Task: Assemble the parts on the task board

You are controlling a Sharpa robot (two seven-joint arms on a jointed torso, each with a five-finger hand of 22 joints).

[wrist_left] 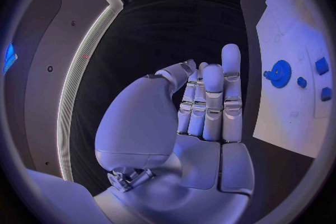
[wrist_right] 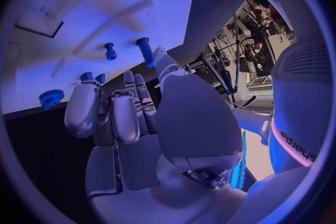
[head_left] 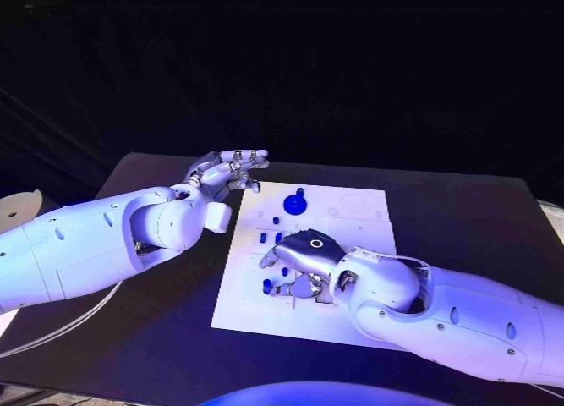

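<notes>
1. The left hand (head_left: 228, 172) hovered off the far-left corner of the white task board (head_left: 342, 207), fingers curled together around nothing.
2. The right hand (head_left: 303, 258) moved low over the board's near-left part, fingers bent down among small blue pegs (wrist_right: 145, 50); whether it gripped one could not be told.
3. A blue gear (head_left: 294, 204) lay on the board's far part.

One white task board (head_left: 336, 317) lies on one black bench (head_left: 135, 338). One blue gear (head_left: 294, 204) sits on the board, and at least four small blue parts (head_left: 276, 221) show (others may hide under the hand). Two hands: left hand (head_left: 231, 169), right hand (head_left: 309, 254).
</notes>
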